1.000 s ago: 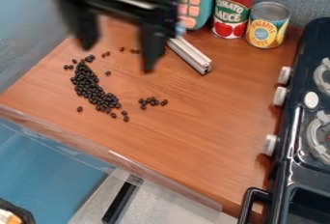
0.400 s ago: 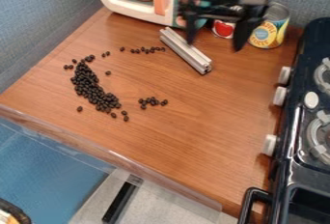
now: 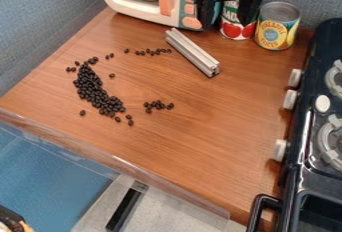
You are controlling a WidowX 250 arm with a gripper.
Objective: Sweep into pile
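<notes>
A wood-grained counter (image 3: 200, 141) is stretching below textured blue-grey walls. On its left half, small, rounded dark beans (image 3: 95, 90) are forming a thick curved band, with loose clusters and strays lying near it. A grooved, silvery metal bar (image 3: 192, 52) is lying slantwise beside the upper row. The gripper (image 3: 226, 24) has been moving right, away from above the beans, and is now hanging before a red-labelled can (image 3: 235, 29), released, fingers apart. Beans and bar are staying put, so the gathering is probably still waiting. Farther out, a smooth toy microwave (image 3: 127, 7) and glossy black stove (image 3: 304, 151) are flanking the counter.
</notes>
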